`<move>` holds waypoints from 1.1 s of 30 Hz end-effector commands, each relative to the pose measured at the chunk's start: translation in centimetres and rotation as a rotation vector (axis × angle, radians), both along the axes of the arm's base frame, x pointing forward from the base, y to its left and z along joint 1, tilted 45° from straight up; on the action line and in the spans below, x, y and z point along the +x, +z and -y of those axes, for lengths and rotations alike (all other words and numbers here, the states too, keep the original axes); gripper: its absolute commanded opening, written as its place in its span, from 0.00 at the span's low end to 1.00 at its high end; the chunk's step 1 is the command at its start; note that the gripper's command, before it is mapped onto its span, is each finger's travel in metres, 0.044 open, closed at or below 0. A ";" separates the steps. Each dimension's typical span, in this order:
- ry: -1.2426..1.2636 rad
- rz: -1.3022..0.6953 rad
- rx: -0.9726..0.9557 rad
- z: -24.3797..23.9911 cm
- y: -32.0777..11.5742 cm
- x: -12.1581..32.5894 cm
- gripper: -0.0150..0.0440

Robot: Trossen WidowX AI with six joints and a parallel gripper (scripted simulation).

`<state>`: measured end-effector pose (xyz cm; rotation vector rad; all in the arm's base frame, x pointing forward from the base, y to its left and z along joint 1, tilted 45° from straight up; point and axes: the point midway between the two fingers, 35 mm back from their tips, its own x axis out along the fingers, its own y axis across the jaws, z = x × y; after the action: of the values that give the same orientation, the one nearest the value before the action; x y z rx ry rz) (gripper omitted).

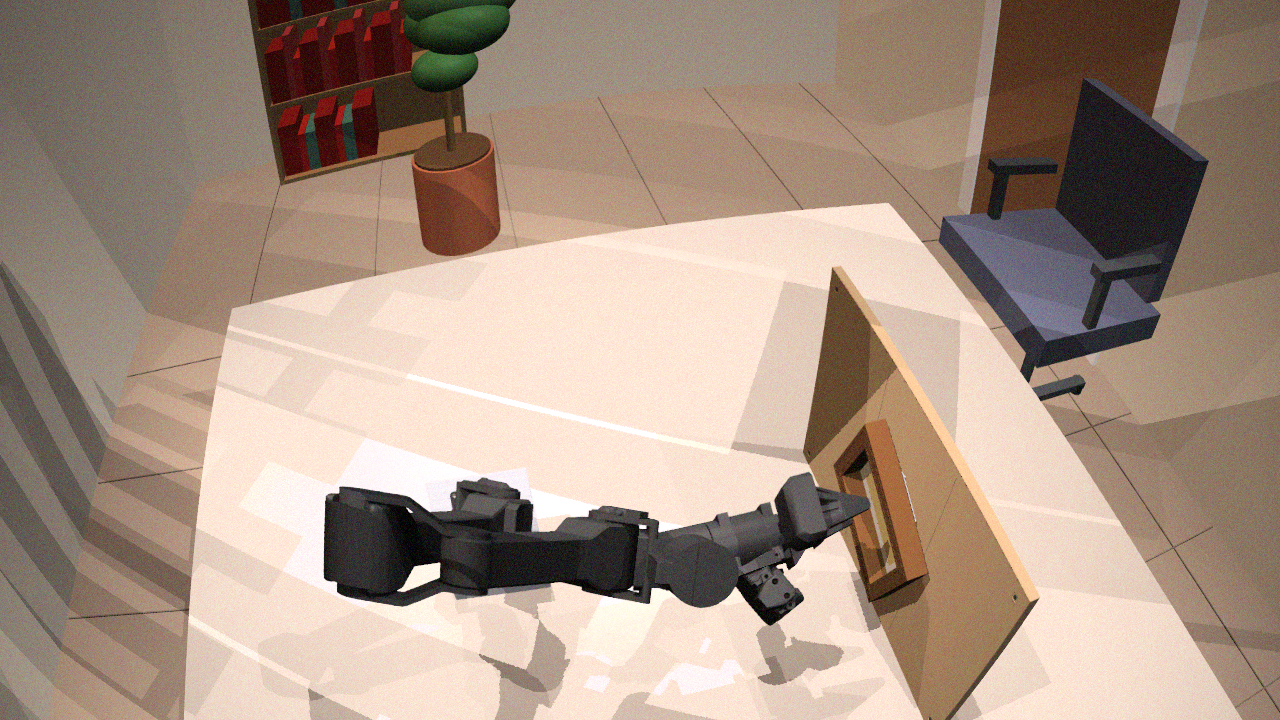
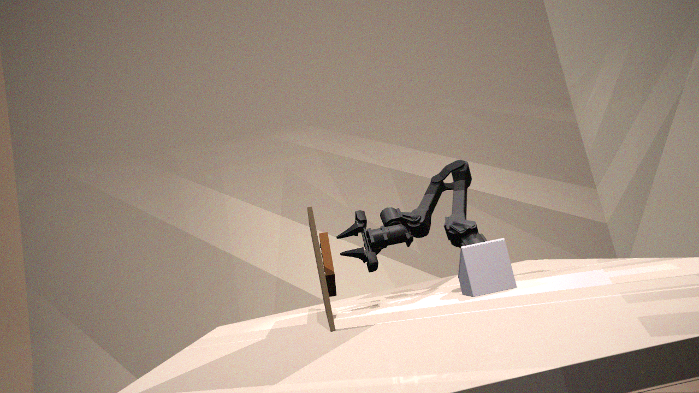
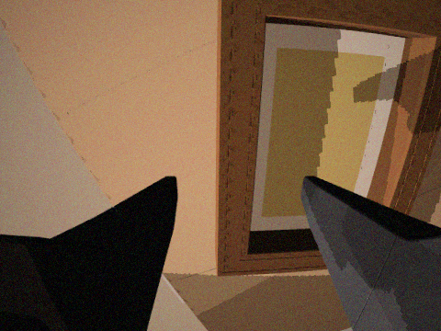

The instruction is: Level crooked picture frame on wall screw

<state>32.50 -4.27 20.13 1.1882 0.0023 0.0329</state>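
The brown picture frame [image 1: 897,501] [image 2: 327,258] [image 3: 236,138] hangs on the upright tan board [image 1: 971,573] [image 2: 313,229] [image 3: 161,115]. It is tilted against the board's top edge: in the top view its far end sits closer to that edge than its near end. The screw and notched strip are hidden. My gripper [image 1: 865,505] [image 2: 339,245] [image 3: 241,187] is open and empty, fingers one above the other, just in front of the frame. In the wrist view one bar of the frame shows between the fingertips, beyond them; the right fingertip overlaps the yellow picture.
The board stands on the pale table [image 1: 626,340] [image 2: 439,341]. A white desk calendar [image 2: 489,268] stands beside the arm's base. Beyond the table are an office chair [image 1: 1038,268], a potted plant [image 1: 456,201] and a bookshelf [image 1: 416,147].
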 end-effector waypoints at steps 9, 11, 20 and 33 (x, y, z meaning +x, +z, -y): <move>-0.005 0.001 0.004 0.1 0.2 1.7 0.69; -0.005 0.001 0.004 0.1 0.2 2.0 0.69; -0.005 0.002 0.004 0.0 0.1 3.4 0.69; -0.005 0.002 0.004 0.0 0.1 3.9 0.69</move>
<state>36.32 -4.18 20.19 1.1888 0.0015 0.0339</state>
